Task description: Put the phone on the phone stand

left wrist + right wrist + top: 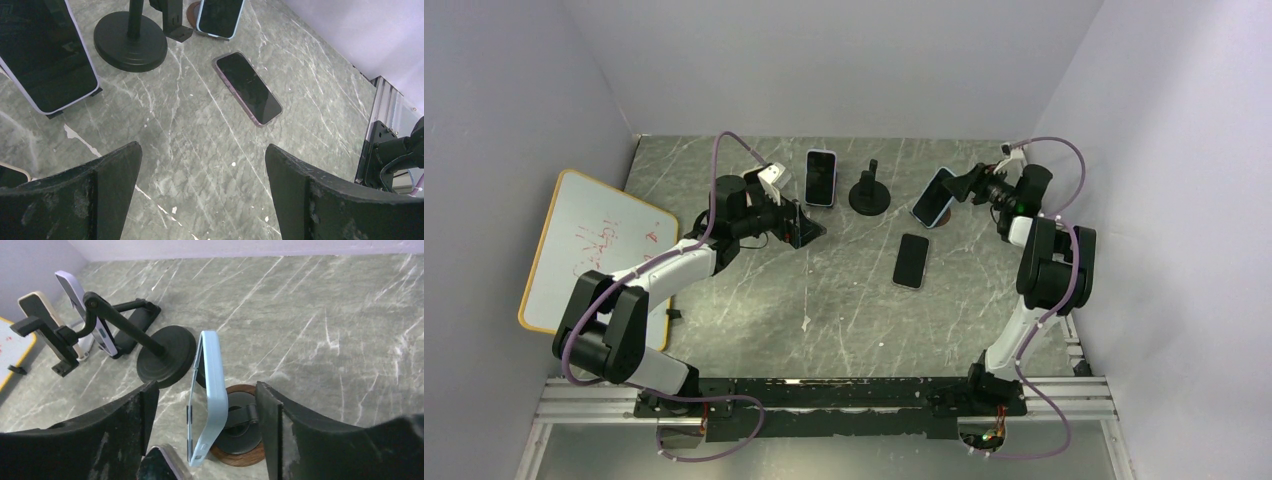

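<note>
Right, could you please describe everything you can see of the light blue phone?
The light blue phone has a pale blue case that looks like matte plastic, a dark screen, and side buttons. It stands tilted, propped on a round wood-based stand. The right tool, open, flanks it without visibly touching.

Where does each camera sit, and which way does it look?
Top external: above and behind the robot, looking down on the table; left arm and right arm show.
Left wrist: on the left hand, facing the flat phone; fingers show.
Right wrist: on the right hand, facing the blue phone; fingers show.
Both wrist views share the black stand.
</note>
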Robot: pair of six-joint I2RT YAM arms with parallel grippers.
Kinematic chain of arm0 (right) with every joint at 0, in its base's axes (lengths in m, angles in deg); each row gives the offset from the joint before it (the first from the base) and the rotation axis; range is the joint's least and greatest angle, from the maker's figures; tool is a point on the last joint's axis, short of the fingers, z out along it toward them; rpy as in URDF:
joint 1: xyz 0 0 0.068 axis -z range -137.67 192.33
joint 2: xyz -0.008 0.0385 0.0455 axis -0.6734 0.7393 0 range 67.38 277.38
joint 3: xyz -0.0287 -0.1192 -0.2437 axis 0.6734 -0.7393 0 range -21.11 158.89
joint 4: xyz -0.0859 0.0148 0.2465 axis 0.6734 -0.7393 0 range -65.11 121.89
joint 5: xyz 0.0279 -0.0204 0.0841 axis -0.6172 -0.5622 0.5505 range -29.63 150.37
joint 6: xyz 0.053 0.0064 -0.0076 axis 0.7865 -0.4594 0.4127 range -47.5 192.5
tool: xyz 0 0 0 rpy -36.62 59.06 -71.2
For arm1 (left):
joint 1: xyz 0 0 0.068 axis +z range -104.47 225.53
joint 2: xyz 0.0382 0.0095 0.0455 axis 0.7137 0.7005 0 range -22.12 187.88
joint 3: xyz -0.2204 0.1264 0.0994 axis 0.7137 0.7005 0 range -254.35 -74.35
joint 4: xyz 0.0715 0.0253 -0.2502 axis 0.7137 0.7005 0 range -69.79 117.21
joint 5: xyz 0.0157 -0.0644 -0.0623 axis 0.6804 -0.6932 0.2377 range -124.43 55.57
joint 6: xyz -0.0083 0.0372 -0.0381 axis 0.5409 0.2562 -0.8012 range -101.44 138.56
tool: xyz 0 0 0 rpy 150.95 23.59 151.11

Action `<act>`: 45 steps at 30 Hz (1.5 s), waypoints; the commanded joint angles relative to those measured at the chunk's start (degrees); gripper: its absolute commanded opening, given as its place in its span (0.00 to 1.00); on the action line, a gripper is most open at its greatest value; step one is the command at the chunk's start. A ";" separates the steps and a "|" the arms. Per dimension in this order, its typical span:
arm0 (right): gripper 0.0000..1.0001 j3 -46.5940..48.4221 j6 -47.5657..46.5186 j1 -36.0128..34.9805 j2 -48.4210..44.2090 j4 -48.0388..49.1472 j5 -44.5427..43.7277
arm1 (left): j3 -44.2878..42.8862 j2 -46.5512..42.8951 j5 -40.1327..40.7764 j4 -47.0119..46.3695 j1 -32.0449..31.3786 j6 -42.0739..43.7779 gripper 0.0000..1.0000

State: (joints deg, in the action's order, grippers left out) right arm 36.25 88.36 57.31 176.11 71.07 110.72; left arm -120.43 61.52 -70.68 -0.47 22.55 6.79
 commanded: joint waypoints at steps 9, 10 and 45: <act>0.97 -3.00 -4.05 -2.14 -12.19 -1.29 -11.57 | -0.92 -1.46 -0.69 0.74 -0.22 0.99 0.97; 0.97 -4.02 -4.14 -2.59 -14.30 -1.29 -13.63 | -1.01 -1.80 -0.56 0.92 -0.22 1.07 0.97; 0.71 16.22 -6.70 -46.80 -4.44 -30.08 -68.09 | 2.86 -19.32 19.34 14.84 1.45 0.31 0.97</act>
State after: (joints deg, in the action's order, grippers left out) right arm 53.62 80.47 11.11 173.07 41.83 47.82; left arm -117.53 42.44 -51.47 13.23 23.64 6.75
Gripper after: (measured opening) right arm 0.712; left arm 0.971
